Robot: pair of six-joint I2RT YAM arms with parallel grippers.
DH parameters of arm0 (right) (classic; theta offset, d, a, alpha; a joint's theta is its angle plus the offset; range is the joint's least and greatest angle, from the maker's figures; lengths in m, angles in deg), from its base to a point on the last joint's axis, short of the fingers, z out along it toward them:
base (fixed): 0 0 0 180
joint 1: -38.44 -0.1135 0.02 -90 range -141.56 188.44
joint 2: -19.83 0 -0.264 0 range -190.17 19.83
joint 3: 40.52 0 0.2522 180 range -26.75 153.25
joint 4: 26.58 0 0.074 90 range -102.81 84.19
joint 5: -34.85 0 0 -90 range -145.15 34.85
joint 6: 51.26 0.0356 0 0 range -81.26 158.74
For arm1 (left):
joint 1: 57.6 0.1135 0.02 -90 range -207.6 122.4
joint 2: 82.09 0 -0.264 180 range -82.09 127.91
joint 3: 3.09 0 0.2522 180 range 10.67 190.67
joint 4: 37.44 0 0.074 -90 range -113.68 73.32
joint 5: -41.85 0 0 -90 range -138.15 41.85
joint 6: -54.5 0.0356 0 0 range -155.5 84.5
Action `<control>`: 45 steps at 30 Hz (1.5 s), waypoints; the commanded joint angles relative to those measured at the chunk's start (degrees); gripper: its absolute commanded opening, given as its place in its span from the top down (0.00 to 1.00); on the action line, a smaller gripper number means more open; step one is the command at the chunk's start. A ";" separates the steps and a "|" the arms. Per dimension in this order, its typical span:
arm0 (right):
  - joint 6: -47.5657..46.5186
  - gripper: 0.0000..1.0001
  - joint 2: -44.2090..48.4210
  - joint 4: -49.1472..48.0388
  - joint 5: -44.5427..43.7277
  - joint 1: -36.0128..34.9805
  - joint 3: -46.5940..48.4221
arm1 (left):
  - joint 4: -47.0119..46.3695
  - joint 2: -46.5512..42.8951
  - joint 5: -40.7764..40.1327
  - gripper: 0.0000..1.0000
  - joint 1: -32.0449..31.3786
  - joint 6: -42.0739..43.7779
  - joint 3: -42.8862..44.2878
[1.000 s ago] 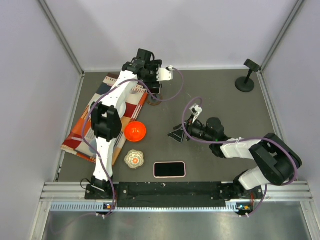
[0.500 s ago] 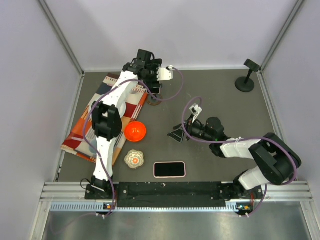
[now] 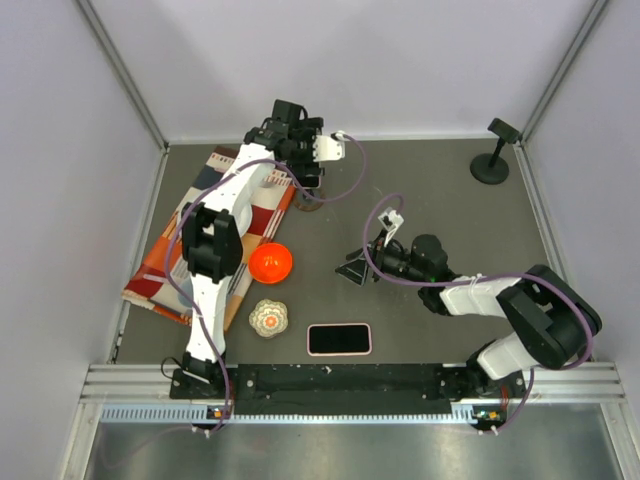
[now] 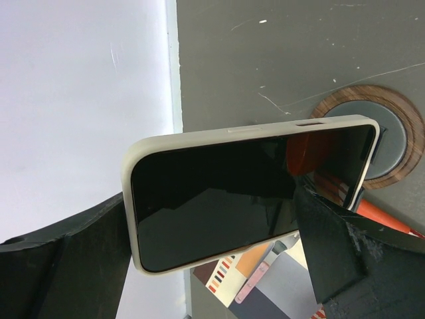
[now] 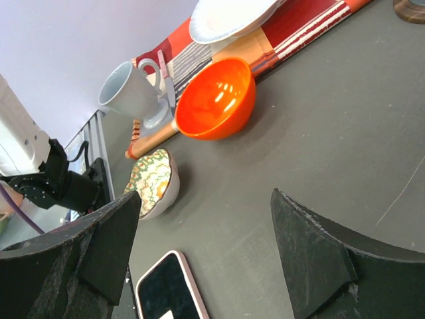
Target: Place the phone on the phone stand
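A phone in a white case stands on its short end, screen toward the left wrist camera. Its lower end is over the phone stand's round wood-rimmed base, which lies at the back of the table. How the phone is propped is hidden. My left gripper is open wide, one finger beside each end of the phone. The right finger covers the phone's lower corner. From above, the left gripper is near the back wall. My right gripper is open at mid-table with nothing in it.
A second phone in a pink case lies flat near the front edge. An orange bowl and a small patterned bowl sit beside a patchwork cloth holding a mug. A black stand is at the far right.
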 commanded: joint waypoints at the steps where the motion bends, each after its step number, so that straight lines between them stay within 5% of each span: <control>1: 0.10 0.21 -0.19 -3.20 0.65 0.53 2.25 | -3.44 -4.60 2.76 0.01 0.19 -1.08 -2.43; 45: 0.10 0.21 -0.45 -3.20 0.92 0.53 2.51 | -6.26 -10.23 4.51 0.01 0.98 -2.13 -0.76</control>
